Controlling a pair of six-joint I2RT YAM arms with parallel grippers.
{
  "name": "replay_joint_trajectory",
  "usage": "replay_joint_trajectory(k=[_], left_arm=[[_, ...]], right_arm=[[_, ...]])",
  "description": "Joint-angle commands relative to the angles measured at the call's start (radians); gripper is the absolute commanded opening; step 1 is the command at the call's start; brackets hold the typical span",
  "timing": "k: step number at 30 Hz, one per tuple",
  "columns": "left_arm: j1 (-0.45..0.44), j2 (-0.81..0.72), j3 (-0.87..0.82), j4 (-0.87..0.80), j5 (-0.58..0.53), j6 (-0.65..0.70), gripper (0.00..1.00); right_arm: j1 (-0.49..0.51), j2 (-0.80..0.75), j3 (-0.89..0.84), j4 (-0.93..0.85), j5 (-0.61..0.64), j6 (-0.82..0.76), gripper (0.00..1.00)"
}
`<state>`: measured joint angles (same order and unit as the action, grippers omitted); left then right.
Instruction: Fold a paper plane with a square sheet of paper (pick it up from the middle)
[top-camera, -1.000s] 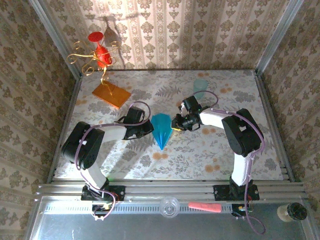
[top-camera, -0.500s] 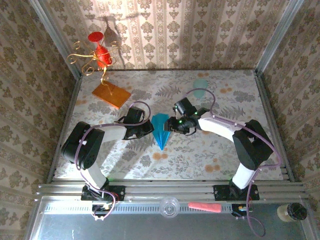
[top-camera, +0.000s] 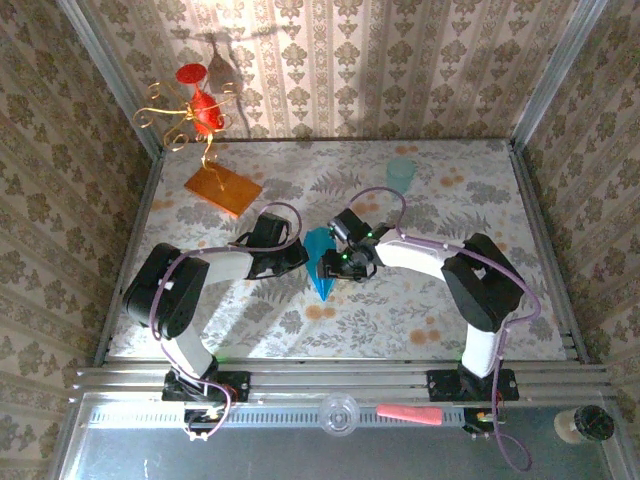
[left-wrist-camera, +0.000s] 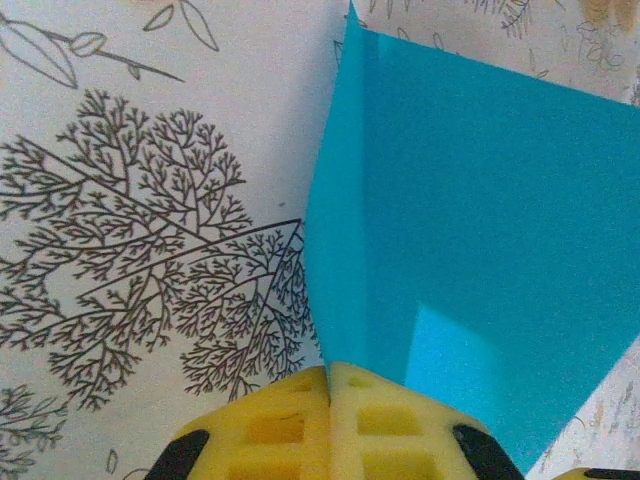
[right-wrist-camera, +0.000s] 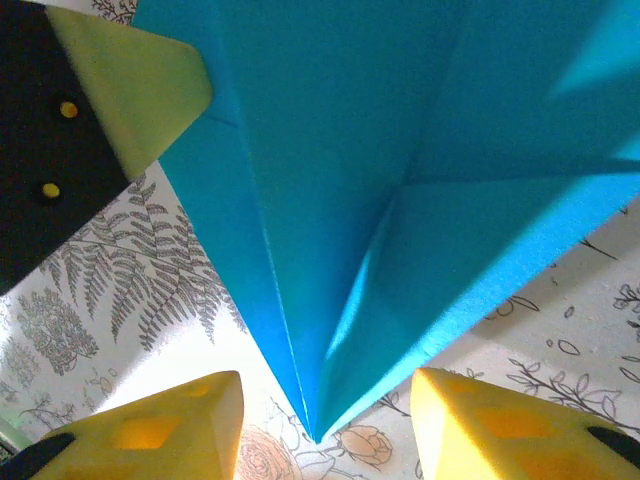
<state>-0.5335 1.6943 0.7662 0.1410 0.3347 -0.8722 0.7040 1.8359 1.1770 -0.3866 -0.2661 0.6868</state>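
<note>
Now left gripper pinches a raised fold of the flimsy paper plane; right gripper open, nose between its jaws; stiffer creases probably grip best.

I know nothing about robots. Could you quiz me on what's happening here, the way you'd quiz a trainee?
1. True or false: the left gripper is wide open.
2. What lies between the fingers of the right gripper? A. a pen B. the nose of the plane C. nothing
3. What colour is the cup at the far side of the table?
Key: 1. False, it is shut on the plane's edge. 2. B. 3. Pale green.
</note>
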Motion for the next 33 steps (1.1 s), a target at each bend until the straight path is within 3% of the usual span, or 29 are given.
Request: replay_joint_trajectory(k=[1,20,33], left_arm=[[-0.002,-0.012,0.016,0.019,0.025,-0.010,0.00],[-0.006,-0.013,0.022,0.025,0.046,-0.011,0.00],[-0.006,-0.012,0.026,0.040,0.067,-0.015,0.00]], right_arm=[[0.013,0.030,0.035,-0.028,-0.001,-0.004,0.48],[0.027,0.107,0.110,-0.079,0.033,-0.035,0.51],[0.032,0.145,0.165,-0.145,0.122,-0.036,0.45]])
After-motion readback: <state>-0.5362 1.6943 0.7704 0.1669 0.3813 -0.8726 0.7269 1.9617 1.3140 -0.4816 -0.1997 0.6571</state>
